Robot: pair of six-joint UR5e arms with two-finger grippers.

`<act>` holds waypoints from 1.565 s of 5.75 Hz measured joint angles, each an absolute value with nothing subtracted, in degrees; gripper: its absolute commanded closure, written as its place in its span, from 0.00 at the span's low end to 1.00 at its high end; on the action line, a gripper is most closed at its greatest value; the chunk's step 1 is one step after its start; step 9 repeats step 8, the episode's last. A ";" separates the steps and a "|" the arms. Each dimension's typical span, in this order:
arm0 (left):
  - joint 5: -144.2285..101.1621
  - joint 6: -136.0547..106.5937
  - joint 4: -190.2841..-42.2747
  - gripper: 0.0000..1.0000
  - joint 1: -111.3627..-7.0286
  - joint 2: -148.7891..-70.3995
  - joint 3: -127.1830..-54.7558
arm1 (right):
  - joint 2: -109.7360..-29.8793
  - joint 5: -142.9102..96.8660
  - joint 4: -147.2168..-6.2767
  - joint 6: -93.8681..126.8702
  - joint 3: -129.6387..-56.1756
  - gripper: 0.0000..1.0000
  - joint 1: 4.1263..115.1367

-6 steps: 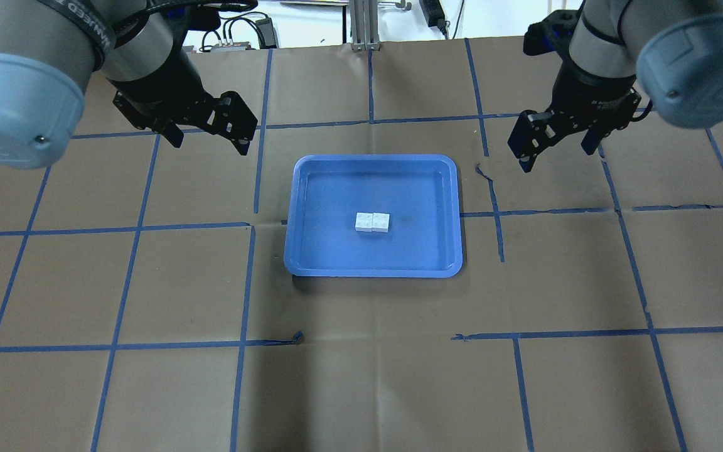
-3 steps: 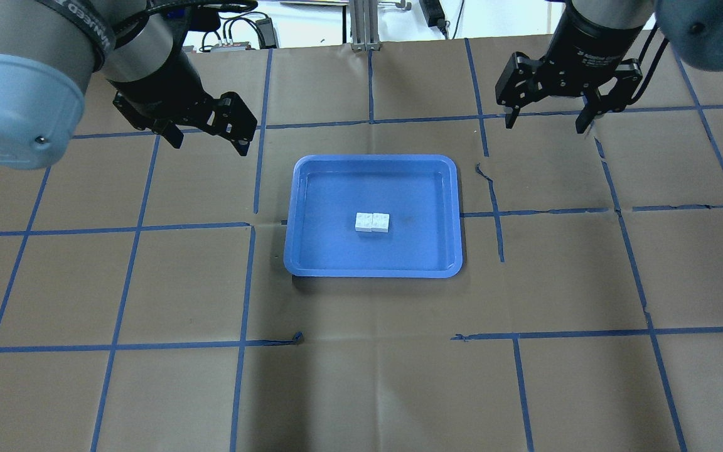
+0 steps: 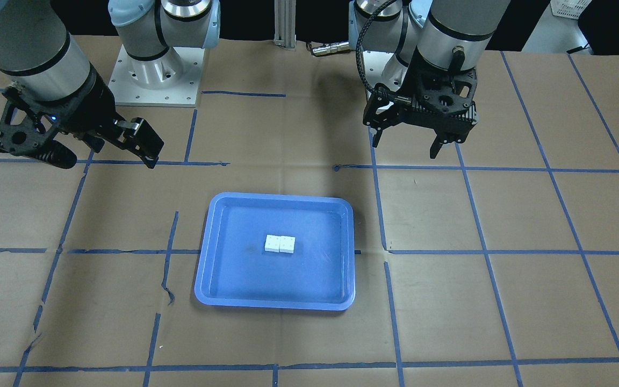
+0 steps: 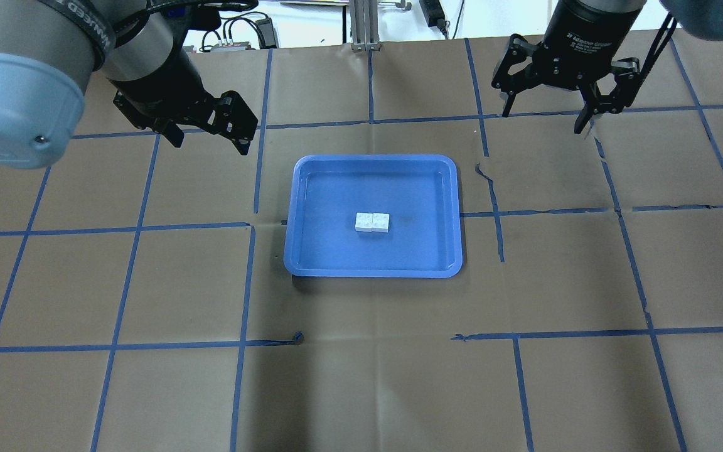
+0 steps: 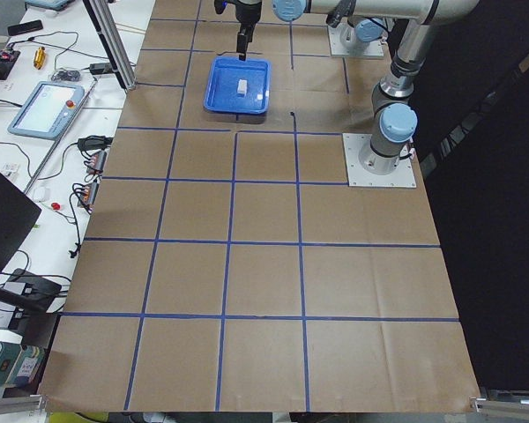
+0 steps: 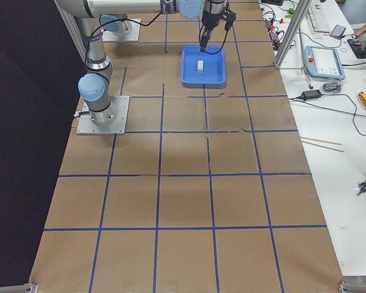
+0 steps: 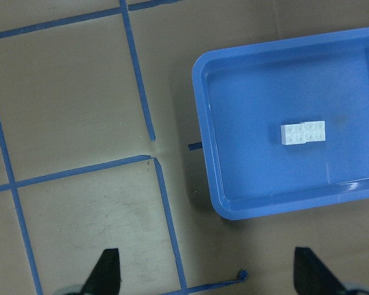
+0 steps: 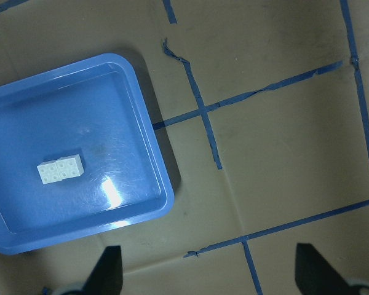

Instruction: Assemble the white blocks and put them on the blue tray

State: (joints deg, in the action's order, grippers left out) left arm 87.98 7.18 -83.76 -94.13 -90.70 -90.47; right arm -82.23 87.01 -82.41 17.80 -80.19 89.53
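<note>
The two white blocks point(image 4: 372, 222) lie side by side, touching, in the middle of the blue tray point(image 4: 336, 251). They also show in the front view point(image 3: 280, 244), the left wrist view point(image 7: 303, 132) and the right wrist view point(image 8: 61, 169). My left gripper point(image 4: 209, 141) is open and empty above the table, off the tray's far left corner. My right gripper point(image 4: 543, 119) is open and empty above the table, beyond the tray's far right corner. Neither gripper touches the tray or the blocks.
Brown paper with a grid of blue tape lines point(image 4: 248, 226) covers the table. A torn piece of tape point(image 4: 484, 172) lies right of the tray. The arm base plates point(image 3: 153, 75) stand at the robot's side. Operator desks with devices point(image 5: 48, 101) run along the far table edge.
My right gripper has moved away from the tray toward the far edge of the table and has turned at the wrist. The left arm, the tray and the blocks have not moved.
</note>
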 measured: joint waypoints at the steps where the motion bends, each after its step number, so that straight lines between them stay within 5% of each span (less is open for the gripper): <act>1: 87.98 7.14 -83.76 0.01 -94.13 -90.70 -90.45 | -82.33 87.40 -82.00 17.49 -80.10 0.00 89.71; 9: 87.98 7.09 -83.76 0.01 -94.13 -90.70 -90.49 | -82.44 89.04 -82.64 9.42 -80.50 0.00 90.71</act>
